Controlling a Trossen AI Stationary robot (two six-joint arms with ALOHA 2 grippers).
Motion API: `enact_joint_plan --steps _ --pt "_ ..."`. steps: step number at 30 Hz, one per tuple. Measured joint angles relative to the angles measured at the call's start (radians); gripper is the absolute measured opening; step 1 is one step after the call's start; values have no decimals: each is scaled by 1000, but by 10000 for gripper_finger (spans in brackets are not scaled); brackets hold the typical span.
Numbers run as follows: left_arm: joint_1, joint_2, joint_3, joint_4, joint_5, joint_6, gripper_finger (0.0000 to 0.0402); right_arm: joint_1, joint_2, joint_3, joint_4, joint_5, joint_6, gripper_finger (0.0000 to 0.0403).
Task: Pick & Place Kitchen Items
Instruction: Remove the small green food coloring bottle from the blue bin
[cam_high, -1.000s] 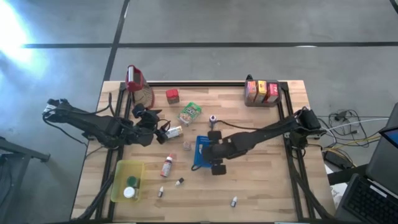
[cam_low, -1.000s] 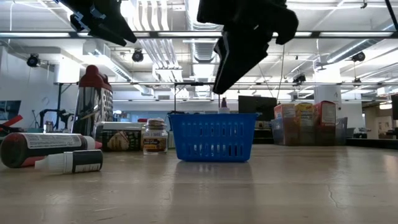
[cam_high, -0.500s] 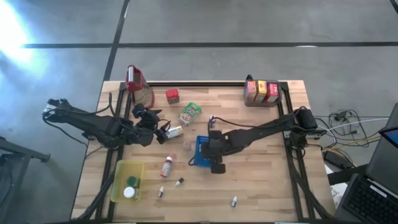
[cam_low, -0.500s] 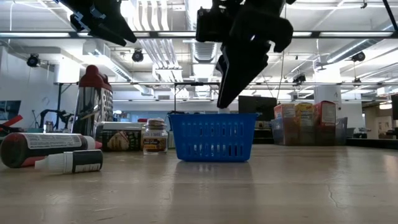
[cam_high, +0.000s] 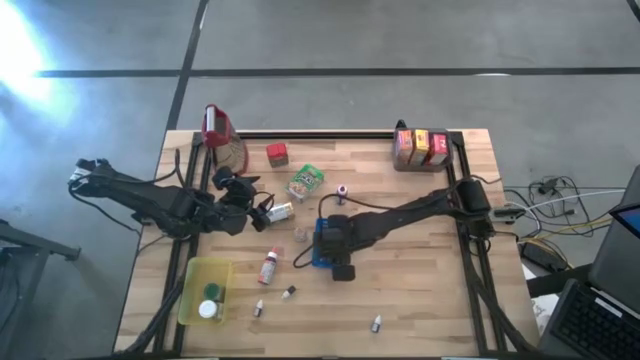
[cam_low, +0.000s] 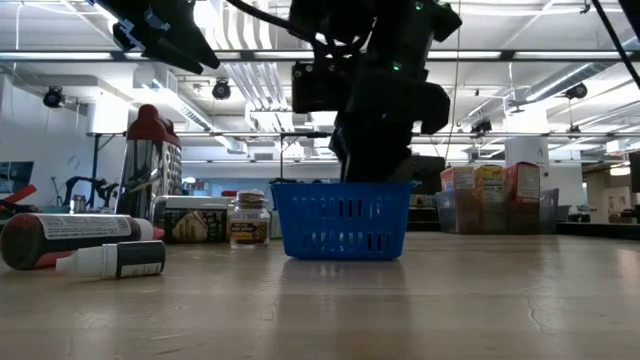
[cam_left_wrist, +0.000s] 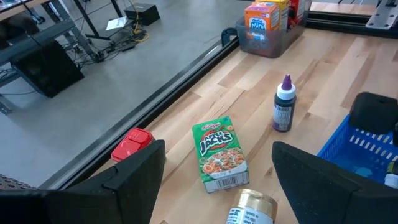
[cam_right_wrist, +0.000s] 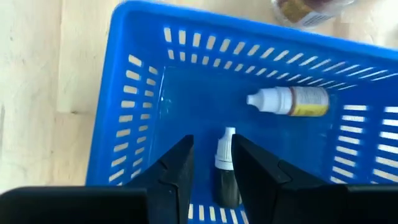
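Pale wooden planks make up the surface (cam_high: 420, 290), with grey concrete floor around it. Near its middle the right claw (cam_right_wrist: 212, 163) hangs over the blue perforated plastic basket (cam_right_wrist: 134, 93), grasping a small dark dropper bottle with a white cap (cam_right_wrist: 226, 165) between its two dark fingers. The bottle sits inside the basket's walls, its long axis running along the fingers and its white tip pointing forward past them, toward the basket's floor. Beside it, already lying on that floor, is a white-capped bottle with a yellowish label (cam_right_wrist: 290, 101), its long axis across the basket, cap end away from the label.

This looks like the placing step: the next move calls for letting the bottle go low enough that it does not bounce out, then rising clear of the rim.

Farther out, the left claw (cam_left_wrist: 217, 171) waits spread wide and empty above the green Apple Jacks cereal carton (cam_left_wrist: 219, 152), with a purple-capped dark bottle (cam_left_wrist: 283, 104) standing upright nearby and a gold-lidded jar (cam_left_wrist: 252, 208) just beside the carton.
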Motion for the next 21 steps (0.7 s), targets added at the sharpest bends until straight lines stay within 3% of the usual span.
enact_joint_plan --steps 21 --pt "0 0 0 0 0 0 300 -34 10 5 -36 -1 16 137"
